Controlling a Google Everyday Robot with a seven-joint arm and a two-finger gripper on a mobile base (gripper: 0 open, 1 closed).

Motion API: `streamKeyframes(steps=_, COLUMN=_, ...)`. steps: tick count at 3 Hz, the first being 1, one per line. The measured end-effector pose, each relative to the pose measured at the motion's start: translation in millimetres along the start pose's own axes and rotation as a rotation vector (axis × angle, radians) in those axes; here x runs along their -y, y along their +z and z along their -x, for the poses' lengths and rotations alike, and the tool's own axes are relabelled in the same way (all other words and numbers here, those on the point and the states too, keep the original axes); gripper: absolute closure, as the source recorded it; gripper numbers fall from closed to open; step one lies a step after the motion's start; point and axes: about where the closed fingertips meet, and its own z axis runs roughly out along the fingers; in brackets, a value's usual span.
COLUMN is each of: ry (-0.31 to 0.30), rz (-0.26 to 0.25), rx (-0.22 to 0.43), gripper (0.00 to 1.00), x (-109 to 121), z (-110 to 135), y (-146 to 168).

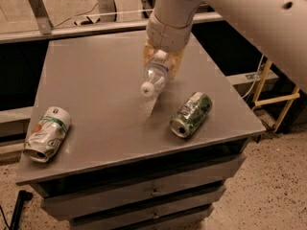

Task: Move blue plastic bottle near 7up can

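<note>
bottle (156, 74) | clamped in gripper (163, 63), upper centre, cap tilted down | white can (47, 133) lower left, well apart | grasp done, carry and drop-off left

Tan tool (163, 62) above grey table (91, 85) holds clear, white-capped bottle (154, 76).

Place: a robotics lab or test room, more workshop than home.
Floor: hard speckled floor (273, 190), left bare.
Furniture: 1 grey metal cabinet (96, 85) with shallow stacked drawers (153, 191), used as a bench.
Wiring: loose cables (72, 19) lie on the floor behind it.
Fittings: a yellow frame (276, 97) stands at the right.
Machine: a large white robot arm (249, 18); its gripper (163, 63) hangs above the cabinet top's middle, clasping the blue plastic bottle (156, 74).
</note>
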Motion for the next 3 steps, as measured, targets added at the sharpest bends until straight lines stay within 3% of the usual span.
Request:
streamKeyframes(steps=1, ry=-0.019, rz=0.001, rx=0.097, gripper=1.00, x=-11.5, z=50.3, y=3.6)
streamKeyframes(steps=2, ry=-0.050, rz=-0.016, rx=0.103, gripper=1.00, x=-2.6, z=57.0, y=5.3)
streamKeyframes(steps=3, ry=-0.150, rz=-0.083, rx=0.111, gripper=1.00, x=29.3, z=90.8, y=-1.1)
